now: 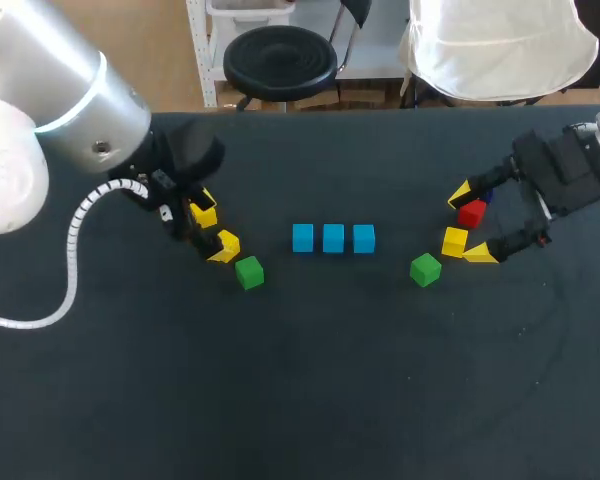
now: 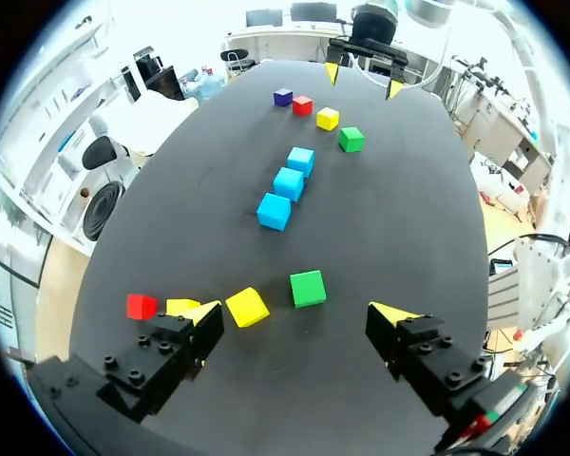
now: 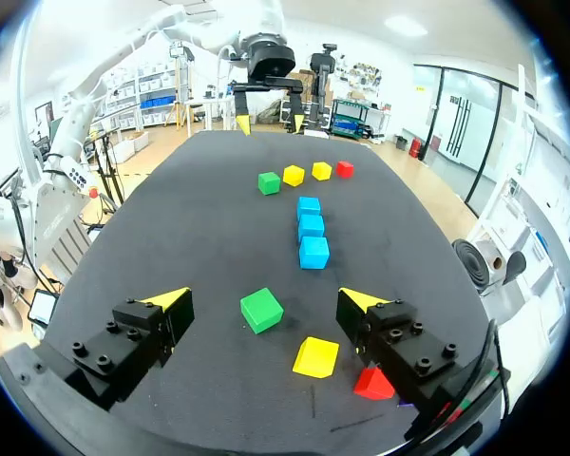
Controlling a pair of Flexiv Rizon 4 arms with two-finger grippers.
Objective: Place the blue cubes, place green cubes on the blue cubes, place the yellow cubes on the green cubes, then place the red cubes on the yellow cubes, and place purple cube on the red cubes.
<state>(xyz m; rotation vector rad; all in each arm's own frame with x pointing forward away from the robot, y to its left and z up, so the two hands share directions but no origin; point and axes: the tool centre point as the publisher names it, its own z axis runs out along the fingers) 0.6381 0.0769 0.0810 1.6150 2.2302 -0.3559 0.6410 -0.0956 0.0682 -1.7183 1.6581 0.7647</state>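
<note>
The left claw [image 2: 296, 318] hangs spread and empty, the left green cube [image 1: 248, 272] just ahead between its fingers. At mid-surface [image 1: 310, 400], three blue cubes [image 1: 332, 238] form a close row, seemingly the only step done; nothing is stacked. The right green cube [image 1: 425, 269], a yellow cube [image 1: 454, 241] and a red cube [image 1: 471, 212] lie loose at the right claw [image 1: 470, 228], likewise spread, empty. All are smooth, square-edged blocks on the dark matte surface.

Three blue cubes [image 1: 333, 238], two green cubes [image 1: 249, 272], three yellow cubes [image 2: 248, 307], two red cubes [image 2: 303, 104] and one purple cube [image 2: 283, 96] sat on the surface [image 1: 300, 380].
</note>
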